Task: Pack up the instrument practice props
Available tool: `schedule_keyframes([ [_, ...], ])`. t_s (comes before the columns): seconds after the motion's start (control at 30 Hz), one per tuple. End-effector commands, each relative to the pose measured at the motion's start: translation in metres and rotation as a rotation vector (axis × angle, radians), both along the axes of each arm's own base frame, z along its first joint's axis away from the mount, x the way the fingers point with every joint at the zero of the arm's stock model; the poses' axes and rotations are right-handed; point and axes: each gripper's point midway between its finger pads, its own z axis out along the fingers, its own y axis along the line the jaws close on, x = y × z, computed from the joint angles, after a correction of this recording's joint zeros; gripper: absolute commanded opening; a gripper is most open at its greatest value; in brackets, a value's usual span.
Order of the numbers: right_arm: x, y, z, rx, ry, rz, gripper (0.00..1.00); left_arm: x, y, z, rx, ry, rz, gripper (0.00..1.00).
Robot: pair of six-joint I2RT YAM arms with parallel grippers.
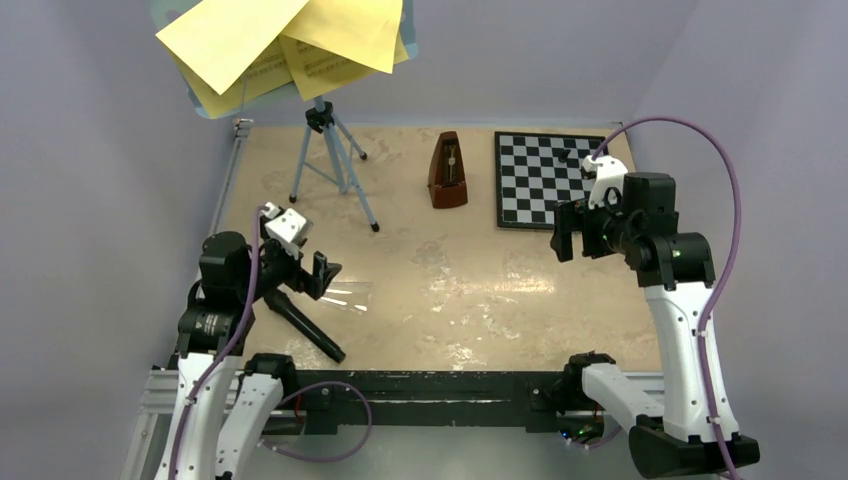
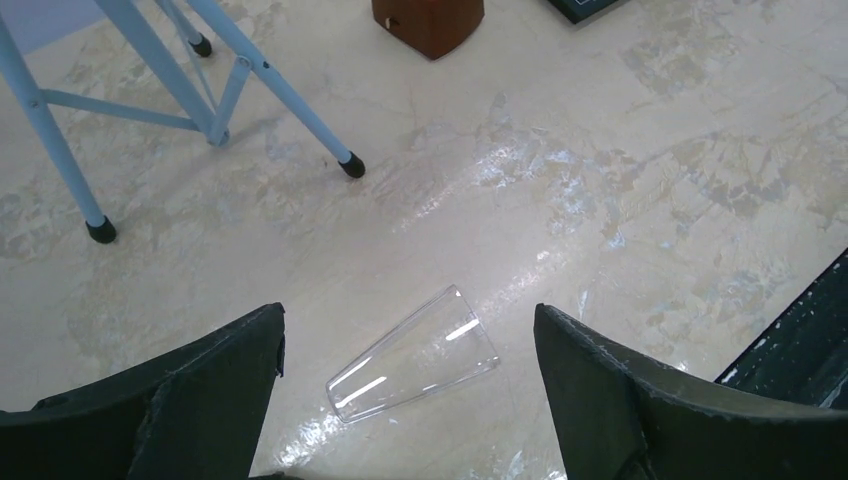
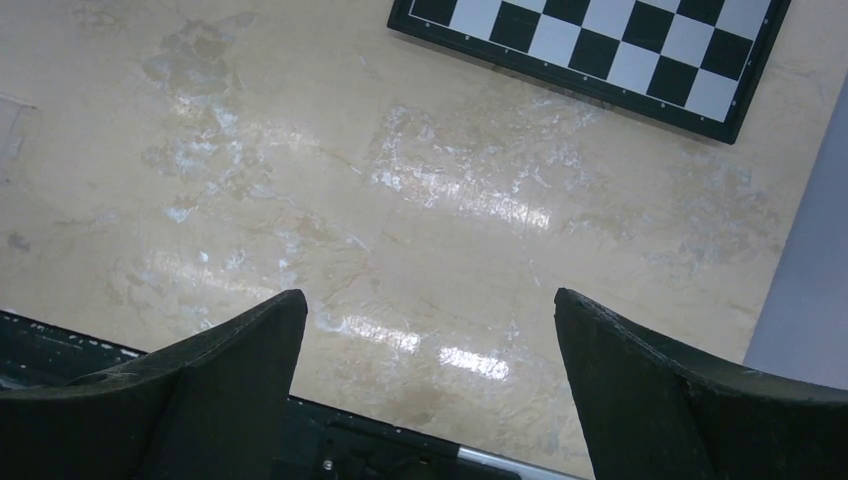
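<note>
L pincer (image 2: 408, 318) wide above tipped clear cup (image 2: 413, 352); R pincer (image 3: 430, 300) wide, empty; metronome (image 1: 448, 172) upright.

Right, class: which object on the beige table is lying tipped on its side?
The clear plastic cup, near the left gripper. The brown pyramid-shaped metronome and light-blue tripod music stand stand upright; the black-and-white chessboard lies flat.

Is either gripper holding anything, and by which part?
Nothing is held: the left gripper is open near a clear plastic piece, the right gripper open over the table.
</note>
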Motion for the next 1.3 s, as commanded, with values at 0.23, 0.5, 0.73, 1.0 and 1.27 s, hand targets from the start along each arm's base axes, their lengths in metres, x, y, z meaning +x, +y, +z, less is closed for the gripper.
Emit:
schedule_keyframes([
  [0.23,0.003,0.012,0.031,-0.027,-0.182,0.159,0.99,-0.005,-0.019,0.009,0.035,-0.076,-0.169,0.99],
  [0.5,0.041,0.04,0.049,0.046,-0.192,0.291,0.96,0.012,-0.034,0.0,0.099,-0.033,-0.273,0.98],
  [0.73,0.136,0.086,0.079,0.066,-0.173,0.311,0.93,0.04,-0.045,0.002,0.175,0.015,-0.3,0.99],
  [1.0,0.232,0.147,0.073,0.097,-0.188,0.191,0.99,0.054,-0.052,-0.021,0.168,0.104,-0.287,0.99],
  [1.27,0.282,0.207,0.047,0.155,-0.219,0.151,0.99,0.059,-0.054,-0.034,0.154,0.153,-0.27,0.99],
])
